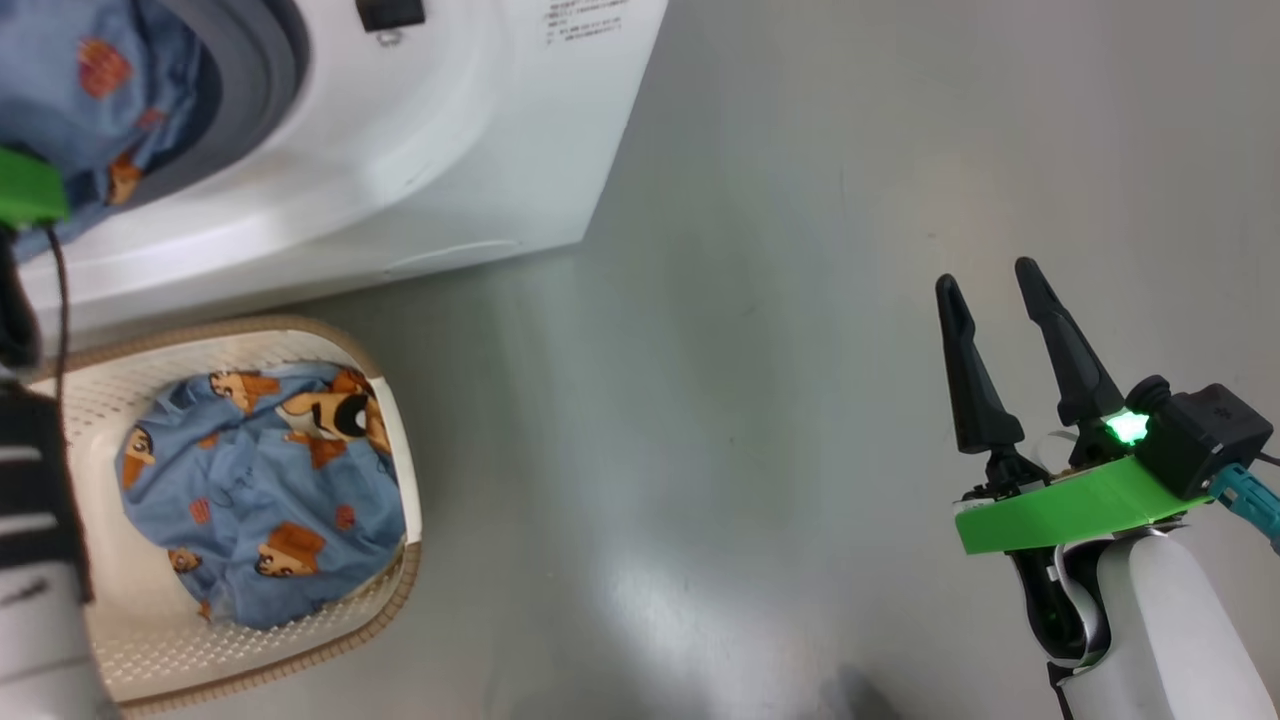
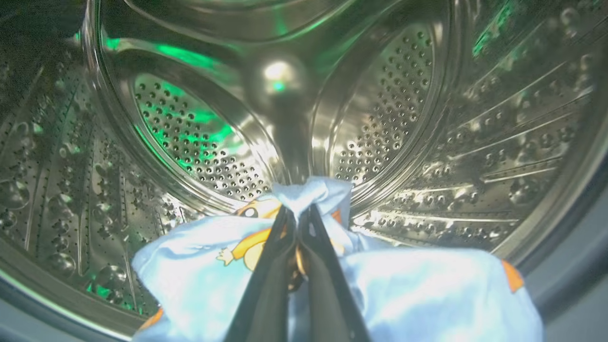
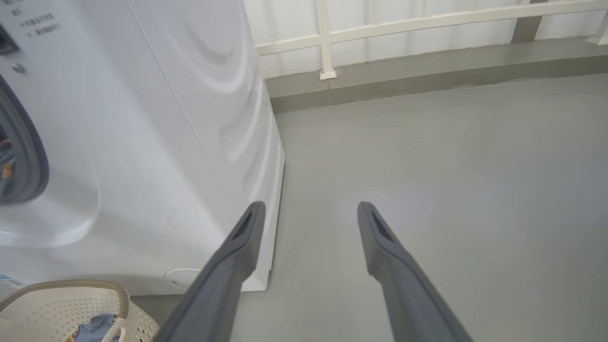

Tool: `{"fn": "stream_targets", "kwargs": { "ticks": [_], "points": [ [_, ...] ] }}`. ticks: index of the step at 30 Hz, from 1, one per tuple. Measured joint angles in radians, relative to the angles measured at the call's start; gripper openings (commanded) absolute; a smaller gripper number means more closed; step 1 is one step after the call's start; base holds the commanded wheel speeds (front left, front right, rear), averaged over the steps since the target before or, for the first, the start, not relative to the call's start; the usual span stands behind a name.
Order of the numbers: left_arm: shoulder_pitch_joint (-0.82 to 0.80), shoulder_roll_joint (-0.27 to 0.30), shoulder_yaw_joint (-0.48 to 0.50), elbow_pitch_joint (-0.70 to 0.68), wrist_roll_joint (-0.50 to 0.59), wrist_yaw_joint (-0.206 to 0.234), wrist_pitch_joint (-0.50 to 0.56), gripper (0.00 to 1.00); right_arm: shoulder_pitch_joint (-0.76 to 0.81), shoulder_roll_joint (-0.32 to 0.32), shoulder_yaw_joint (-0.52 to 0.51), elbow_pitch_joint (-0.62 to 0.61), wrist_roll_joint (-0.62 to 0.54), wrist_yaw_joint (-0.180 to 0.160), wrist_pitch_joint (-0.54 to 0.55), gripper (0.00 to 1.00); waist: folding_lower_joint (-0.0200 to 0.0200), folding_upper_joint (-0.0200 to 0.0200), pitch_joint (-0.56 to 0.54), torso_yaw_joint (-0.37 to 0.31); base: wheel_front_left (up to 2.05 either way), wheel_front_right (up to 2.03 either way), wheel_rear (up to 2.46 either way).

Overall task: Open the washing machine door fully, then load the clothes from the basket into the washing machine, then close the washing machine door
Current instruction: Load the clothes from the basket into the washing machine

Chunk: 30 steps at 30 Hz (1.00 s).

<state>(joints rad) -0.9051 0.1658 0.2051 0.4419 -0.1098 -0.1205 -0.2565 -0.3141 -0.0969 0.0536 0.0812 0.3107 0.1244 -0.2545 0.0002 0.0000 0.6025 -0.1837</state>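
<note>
Left tool (image 2: 297, 213) clamped on soft, light garment (image 2: 190, 266) inside drum (image 2: 403, 95); right tool (image 1: 985, 275) open, empty. Basket (image 1: 395, 400) clothes (image 1: 260, 480) limp: pinch a raised fold

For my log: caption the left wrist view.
Left gripper shut on a blue garment inside the steel drum.

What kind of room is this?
Probably a laundry spot, maybe on a balcony: a white washing machine stands on a grey floor, a basket of blue clothes sits beside it, and a white railing runs at the back.
</note>
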Motion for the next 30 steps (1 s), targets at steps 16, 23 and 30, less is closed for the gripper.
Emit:
{"fn": "stream_targets", "kwargs": {
  "ticks": [16,23,30],
  "points": [
    [-0.329,0.119,-0.102,0.254,-0.110,-0.007,0.315,0.00,-0.040,0.029,0.017,0.005,0.039,0.000,0.000,1.00,-0.0001,0.0000,0.123,-0.011,0.00,0.00,0.00],
    [-0.402,0.179,-0.138,0.242,-0.160,-0.007,0.442,0.00,-0.059,0.035,0.038,0.014,0.053,0.000,0.000,1.00,-0.0001,0.0000,0.169,-0.016,0.00,0.00,0.00],
    [-0.438,0.207,-0.161,0.191,-0.153,-0.007,0.394,0.00,-0.098,0.040,0.054,0.013,0.062,0.000,0.000,1.00,-0.0001,0.0000,0.207,-0.033,0.00,0.00,0.00]
  ]
}}
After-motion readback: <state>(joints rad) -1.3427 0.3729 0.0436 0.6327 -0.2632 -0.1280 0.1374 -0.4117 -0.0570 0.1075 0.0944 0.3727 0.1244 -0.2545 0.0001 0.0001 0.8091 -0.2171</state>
